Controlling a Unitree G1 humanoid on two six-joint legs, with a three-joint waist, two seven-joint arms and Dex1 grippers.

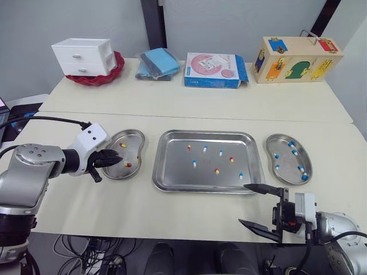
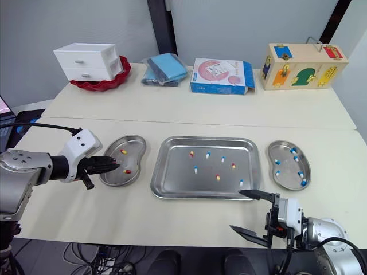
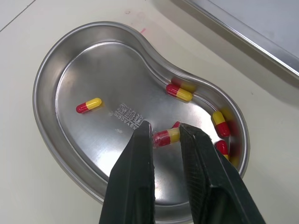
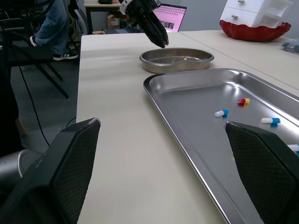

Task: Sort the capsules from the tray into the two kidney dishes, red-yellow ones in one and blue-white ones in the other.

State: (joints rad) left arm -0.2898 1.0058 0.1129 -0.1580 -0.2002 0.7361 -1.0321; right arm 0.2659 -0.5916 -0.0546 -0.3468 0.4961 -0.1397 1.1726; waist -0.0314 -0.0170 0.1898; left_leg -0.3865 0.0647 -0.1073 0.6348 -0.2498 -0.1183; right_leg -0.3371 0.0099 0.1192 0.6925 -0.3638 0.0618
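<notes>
While the left gripper is pinching a red-yellow capsule over a kidney dish, the right gripper is gaping wide — beside the tray.

— The fingers of the right gripper, what are the pads like?
— Black and matt, with a fine mesh grain.
— And the tray lying between them?
— Bare metal, smooth and polished, catching the light. The capsules in it have glossy shells.
— Beyond the fingertips?
— A kidney dish of the same shiny metal.
— Under the fingers?
— The table: cream, smooth, matt.
— Farther past the fingertips?
— A white drawer unit of glossy plastic in a shiny red bowl.
</notes>
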